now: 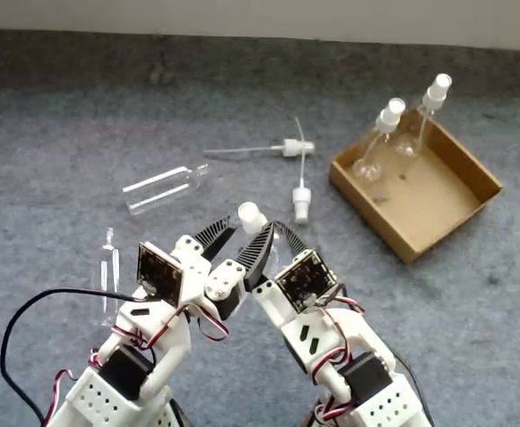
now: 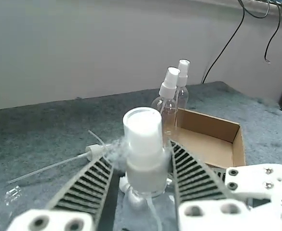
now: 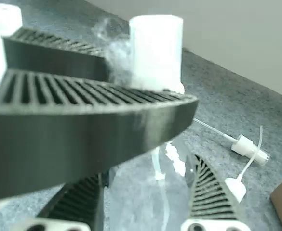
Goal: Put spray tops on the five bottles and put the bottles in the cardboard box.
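Between the arms, above the bench (image 1: 64, 133), your left tool (image 2: 143, 166) grips the spray top (image 2: 142, 137) and your right tool (image 3: 148, 180) holds the bottle (image 3: 148, 207); line them up squarely and twist down gently.

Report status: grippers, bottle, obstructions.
Left gripper shut on spray top. Right gripper shut on clear bottle beneath. Two capped bottles stand in cardboard box. Loose spray top lies between.
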Controlling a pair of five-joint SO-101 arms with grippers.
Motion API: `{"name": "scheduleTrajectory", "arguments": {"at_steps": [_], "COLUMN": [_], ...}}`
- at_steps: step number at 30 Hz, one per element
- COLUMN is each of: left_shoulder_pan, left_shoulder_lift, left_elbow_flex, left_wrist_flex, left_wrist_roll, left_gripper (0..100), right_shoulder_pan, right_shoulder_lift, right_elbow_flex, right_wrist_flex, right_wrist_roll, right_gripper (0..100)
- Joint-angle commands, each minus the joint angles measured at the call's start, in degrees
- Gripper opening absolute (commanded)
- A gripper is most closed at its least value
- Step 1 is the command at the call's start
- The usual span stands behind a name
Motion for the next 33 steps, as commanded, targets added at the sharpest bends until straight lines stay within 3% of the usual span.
{"name": "scheduleTrajectory", "arguments": {"at_steps": [1,16,22,28,33], "left_shoulder_pan": [-0.75,-1.27,-1.27,-1.27,-0.92], "left_shoulder_lift": [0.31,0.22,0.22,0.22,0.22], "left_elbow_flex": [1.01,0.75,1.01,1.01,0.92], "left_wrist_flex": [0.09,0.09,0.09,0.09,0.09], "left_wrist_roll": [4.4,4.13,-1.23,-1.32,-1.32], "left_gripper": [1,2,2,2,4], "right_shoulder_pan": [-0.75,-0.75,-0.57,5.05,5.58], "right_shoulder_lift": [-0.31,-0.31,-0.31,-0.31,-0.31], "right_elbow_flex": [6.46,6.46,6.46,6.46,6.64], "right_wrist_flex": [-0.13,-0.13,-0.13,-0.13,-0.13], "right_wrist_roll": [-0.62,-0.62,-0.62,-0.88,-0.97], "right_gripper": [10.6,10.6,10.6,10.6,10.6]}}
